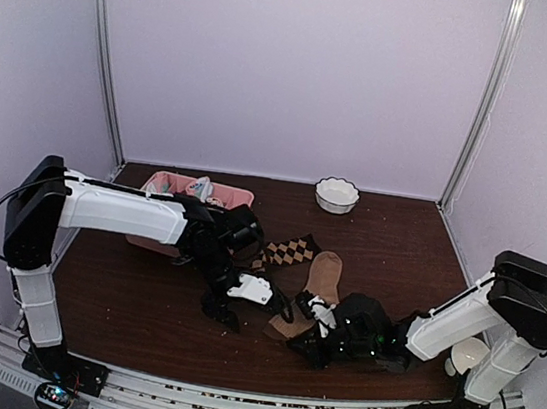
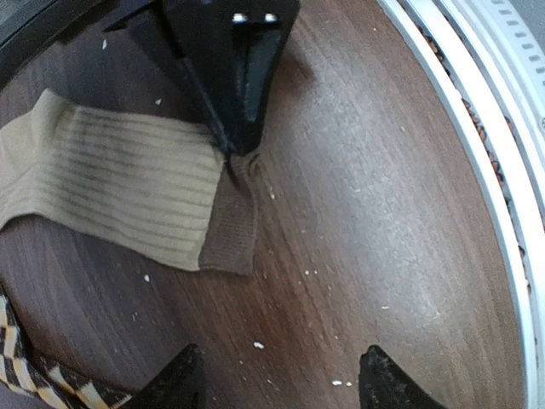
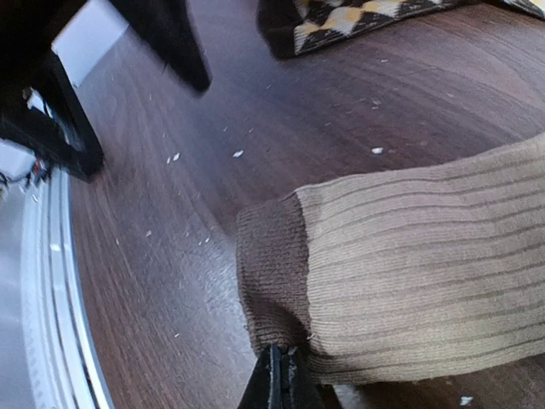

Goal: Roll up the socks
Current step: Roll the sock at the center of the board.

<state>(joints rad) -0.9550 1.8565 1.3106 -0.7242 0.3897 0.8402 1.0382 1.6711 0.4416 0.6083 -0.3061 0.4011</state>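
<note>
Lying on the desk [image 1: 120, 300]: tan sock [image 1: 322, 277] [image 2: 111, 183] [image 3: 426, 273], ribbed and flat near the middle, its darker brown cuff toward the near edge.
Right tool [image 1: 300, 321] [image 2: 234, 145] [image 3: 279, 379]: fingers pressed together on the edge of the tan sock's brown cuff, pinching it low against the wood.
Left tool [image 1: 221, 311] [image 2: 281, 379]: fingers spread with only wood between them, near the cuff, gripping nothing.
Argyle sock [image 1: 288, 251] [image 2: 34, 375] [image 3: 358, 17]: dark brown with tan diamonds, flat, just beside the tan sock on its left and farther back.
Back of desk: pink tray [image 1: 160, 185] at left, partly behind the left arm; white bowl [image 1: 336, 195] at centre.
Surface: dark wood with pale crumbs.
</note>
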